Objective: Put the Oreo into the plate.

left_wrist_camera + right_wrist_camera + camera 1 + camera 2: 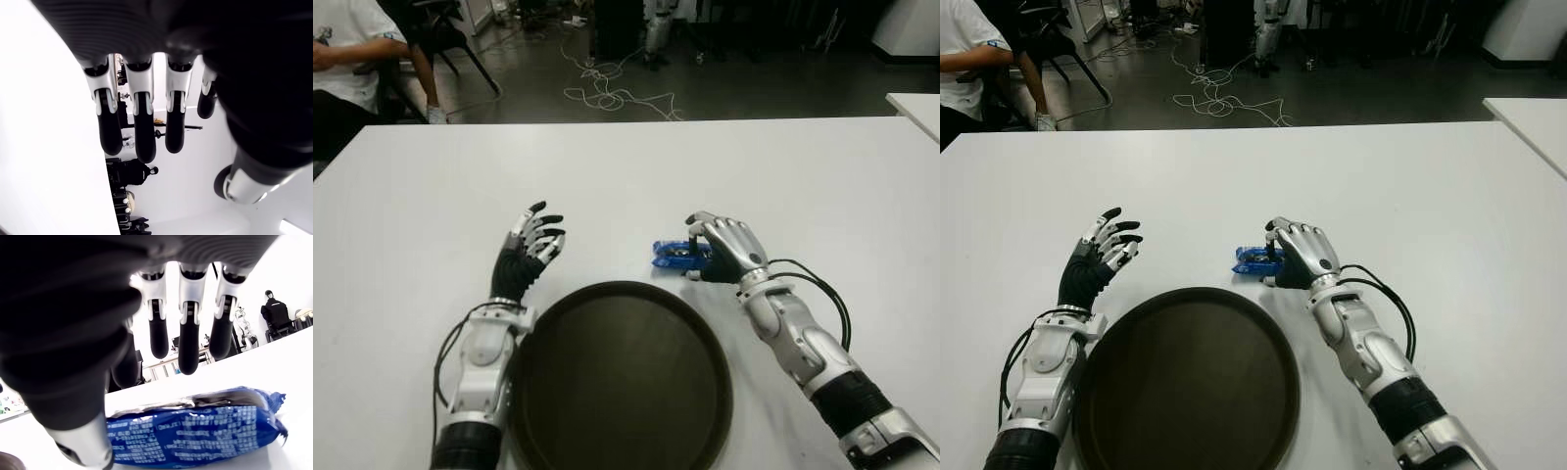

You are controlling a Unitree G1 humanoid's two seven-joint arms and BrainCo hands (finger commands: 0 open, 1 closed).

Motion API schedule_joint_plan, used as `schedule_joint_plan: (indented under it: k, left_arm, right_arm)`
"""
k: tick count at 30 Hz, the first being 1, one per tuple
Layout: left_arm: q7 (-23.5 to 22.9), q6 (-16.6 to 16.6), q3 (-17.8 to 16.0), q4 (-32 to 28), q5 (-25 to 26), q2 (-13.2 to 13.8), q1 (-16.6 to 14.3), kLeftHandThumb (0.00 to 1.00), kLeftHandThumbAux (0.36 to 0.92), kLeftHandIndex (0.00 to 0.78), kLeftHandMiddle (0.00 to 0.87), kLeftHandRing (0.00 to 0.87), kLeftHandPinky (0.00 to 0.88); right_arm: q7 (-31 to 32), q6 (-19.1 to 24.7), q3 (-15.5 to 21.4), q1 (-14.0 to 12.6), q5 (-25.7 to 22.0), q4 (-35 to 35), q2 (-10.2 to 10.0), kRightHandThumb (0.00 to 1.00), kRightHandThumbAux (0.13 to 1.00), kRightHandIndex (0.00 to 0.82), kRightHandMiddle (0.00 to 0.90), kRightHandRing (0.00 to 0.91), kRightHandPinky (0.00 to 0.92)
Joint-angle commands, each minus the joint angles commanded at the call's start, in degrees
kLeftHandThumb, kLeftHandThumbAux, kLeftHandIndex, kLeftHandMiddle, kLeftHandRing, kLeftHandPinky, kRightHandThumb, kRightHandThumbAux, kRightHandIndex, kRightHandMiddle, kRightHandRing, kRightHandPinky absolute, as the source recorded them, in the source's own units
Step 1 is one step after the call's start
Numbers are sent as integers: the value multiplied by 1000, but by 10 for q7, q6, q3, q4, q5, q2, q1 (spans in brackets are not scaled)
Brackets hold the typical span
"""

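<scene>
White table [822,176], round dark brown plate [705,343] near edge, empty. Blue foil-wrapped Oreo pack [672,255] lies just beyond its rim. Right hand [724,250] cupped over the pack, fingers arched, not clamped yet. Left hand [530,245] spread, idle left of plate. Pack looks light, slick, crushable: pinch the long sides gently.

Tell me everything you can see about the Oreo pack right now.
The Oreo pack is a small blue glossy wrapper with fine white print, crimped at its end, lying flat on the white table just beyond the dark round plate, toward its right side. The right hand arches over it, fingers hanging above the wrapper; whether they touch it is unclear. It is not yet in the plate.
</scene>
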State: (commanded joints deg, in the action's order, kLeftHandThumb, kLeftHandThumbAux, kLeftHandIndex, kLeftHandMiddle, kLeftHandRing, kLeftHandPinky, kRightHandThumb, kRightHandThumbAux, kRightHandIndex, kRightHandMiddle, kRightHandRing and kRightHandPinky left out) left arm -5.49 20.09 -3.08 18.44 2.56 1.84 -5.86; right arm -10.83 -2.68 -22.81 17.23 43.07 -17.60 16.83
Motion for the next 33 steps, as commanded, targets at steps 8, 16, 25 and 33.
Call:
schedule_joint_plan:
  k: [8,16,25,33]
  left_arm:
    - [-2,-8,0,-7,0,2,3,454,663,127,274,293,329]
    - [0,-8,-1,-6,-2,3,4,435,640,122,273,291,325]
    - [2,-12,-3,0,-7,8,1,428,616,117,260,289,328]
    - [-3,-5,-5,16,-5,14,-4,411,580,105,251,286,318]
  right_arm:
    - [15,7,5,-2,-6,5,-5,23,873,581,696,717,725]
    - [13,13,8,-1,-8,1,-12,2,884,535,594,628,635]
    - [-15,3,13,-1,-15,-10,-21,0,867,410,458,476,462]
    - [-90,-45,17,13,-19,-67,-34,0,825,245,309,319,322]
